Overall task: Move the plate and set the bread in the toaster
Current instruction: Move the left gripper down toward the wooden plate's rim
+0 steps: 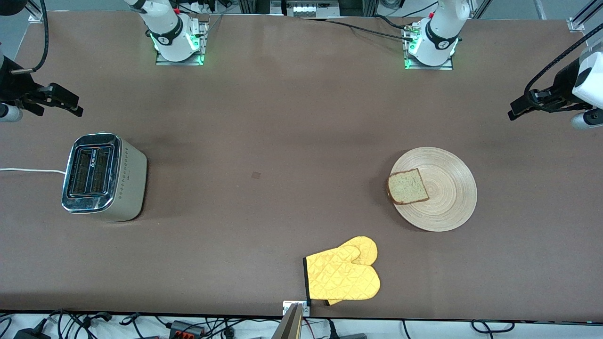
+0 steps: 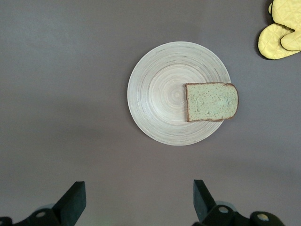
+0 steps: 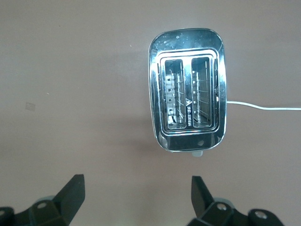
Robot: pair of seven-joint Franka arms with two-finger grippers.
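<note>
The round wooden plate (image 1: 447, 202) lies on the table toward the left arm's end. The bread (image 1: 408, 187) rests on its rim, on the side facing the toaster, one corner overhanging. The silver toaster (image 1: 101, 176) stands upright toward the right arm's end, with both slots empty (image 3: 188, 108). My left gripper (image 1: 516, 109) hangs open and empty over bare table beside the plate (image 2: 157, 94) and bread (image 2: 210, 101); its own view shows it (image 2: 138, 193) well above them. My right gripper (image 1: 75, 104) hangs open and empty over bare table next to the toaster, seen high above it (image 3: 138, 188).
A yellow quilted oven mitt (image 1: 344, 275) lies near the table's front edge, nearer the front camera than the plate. The toaster's white cord (image 1: 28, 170) runs off the right arm's end of the table. Both arm bases stand along the table's back edge.
</note>
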